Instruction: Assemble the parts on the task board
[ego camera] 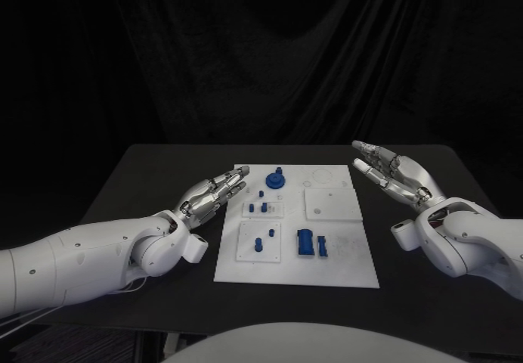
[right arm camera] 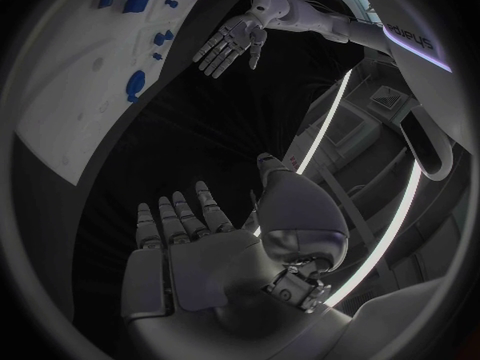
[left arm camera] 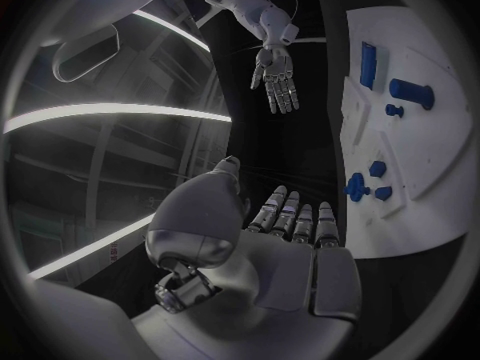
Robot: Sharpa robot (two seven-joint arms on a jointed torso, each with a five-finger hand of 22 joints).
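Note:
The white task board [ego camera: 338, 265] lies mid-table. On it are a round blue part [ego camera: 276, 180] at the far end, small blue pegs [ego camera: 259, 204] in the middle, and a blue block [ego camera: 306, 242] with a slim piece [ego camera: 323, 246] near the front. My left hand [ego camera: 212, 193] hovers flat just off the board's left edge, fingers straight, holding nothing. My right hand [ego camera: 392, 174] is raised off the far right corner, palm inward, empty. The left wrist view shows the left hand [left arm camera: 290, 240], the right hand [left arm camera: 275, 84] and the board [left arm camera: 440, 192]. The right wrist view shows the right hand [right arm camera: 200, 248] and the left hand [right arm camera: 230, 44].
The black table [ego camera: 142, 181] runs out on both sides of the board. A square raised plate [ego camera: 330, 203] sits on the board's right half. Black curtain hangs behind the table.

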